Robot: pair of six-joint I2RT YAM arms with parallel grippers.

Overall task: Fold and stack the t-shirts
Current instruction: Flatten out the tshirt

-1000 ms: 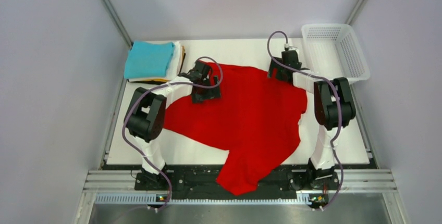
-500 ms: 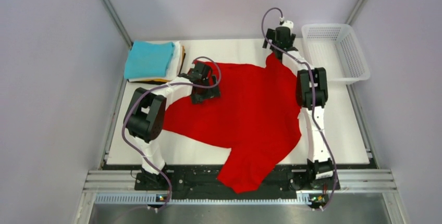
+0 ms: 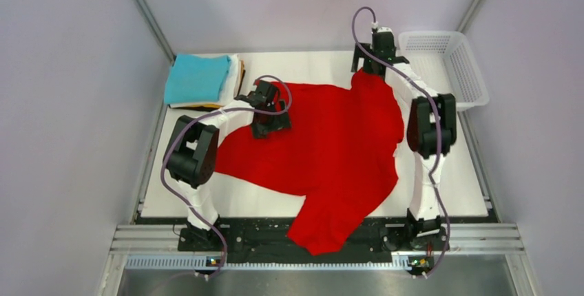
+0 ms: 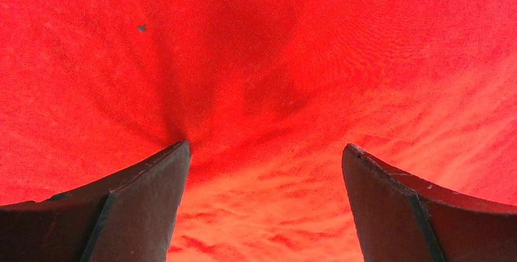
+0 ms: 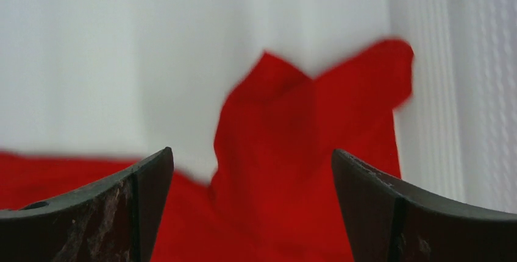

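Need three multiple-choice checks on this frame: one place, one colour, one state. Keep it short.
1. The folded stack sits at: A) near edge, centre B) far-left corner C) far-right corner
2. Its top shirt is: A) white B) black C) teal
3. The left pincer is: A) open B) shut on cloth C) out of view

Answers: 1 B, the top view shows it in that corner. 2 C, the teal t-shirt lies uppermost. 3 A, its jaws stand wide apart over the red t-shirt, gripping nothing.

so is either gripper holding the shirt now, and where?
Nothing held. Left gripper and right gripper both stand open over the red shirt.
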